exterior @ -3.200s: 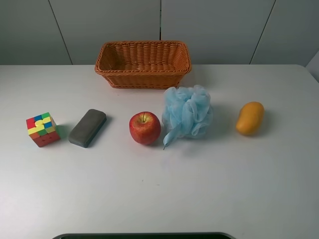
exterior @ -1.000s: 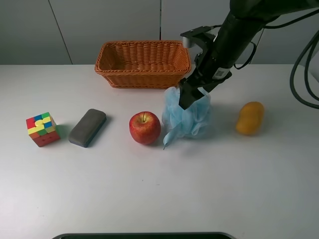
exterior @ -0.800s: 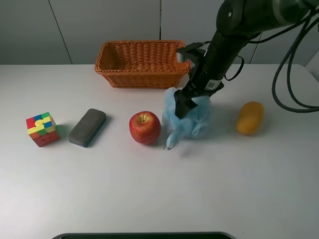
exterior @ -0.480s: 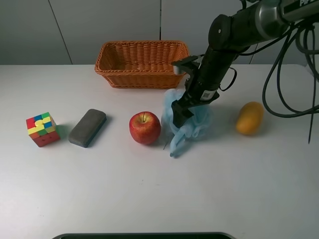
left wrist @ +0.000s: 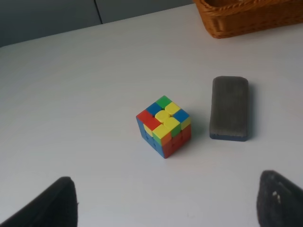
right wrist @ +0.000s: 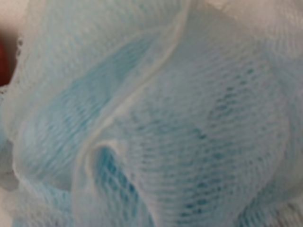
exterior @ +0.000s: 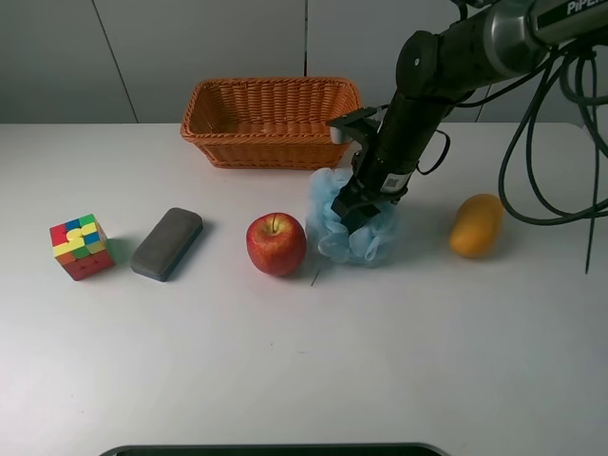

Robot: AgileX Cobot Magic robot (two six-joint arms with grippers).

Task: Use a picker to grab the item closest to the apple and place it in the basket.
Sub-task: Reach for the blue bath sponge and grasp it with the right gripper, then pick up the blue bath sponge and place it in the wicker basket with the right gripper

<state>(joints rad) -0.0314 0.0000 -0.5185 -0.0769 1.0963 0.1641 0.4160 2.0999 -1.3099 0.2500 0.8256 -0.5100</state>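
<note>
The red apple point(exterior: 276, 244) sits mid-table. Right beside it lies a blue mesh bath sponge point(exterior: 332, 233), the item nearest the apple. My right gripper point(exterior: 353, 211) is pushed down into the top of the sponge, with its fingers buried in the mesh and closed on it. The sponge is bunched up and its loose tail is drawn in. The right wrist view is filled by the blue mesh point(right wrist: 156, 118). The wicker basket point(exterior: 275, 144) stands behind them. My left gripper point(left wrist: 165, 204) is open and empty above the table's left part.
A mango point(exterior: 476, 225) lies to the right of the sponge. A grey eraser block point(exterior: 167, 243) and a colour cube point(exterior: 80, 247) lie to the left of the apple; the left wrist view shows the block point(left wrist: 229, 115), the cube point(left wrist: 164, 126) and a basket corner point(left wrist: 246, 19).
My right arm came in from the upper right and sank into the sponge. In the last half second the sponge's hanging tail pulled up and the mesh bunched under the gripper.
</note>
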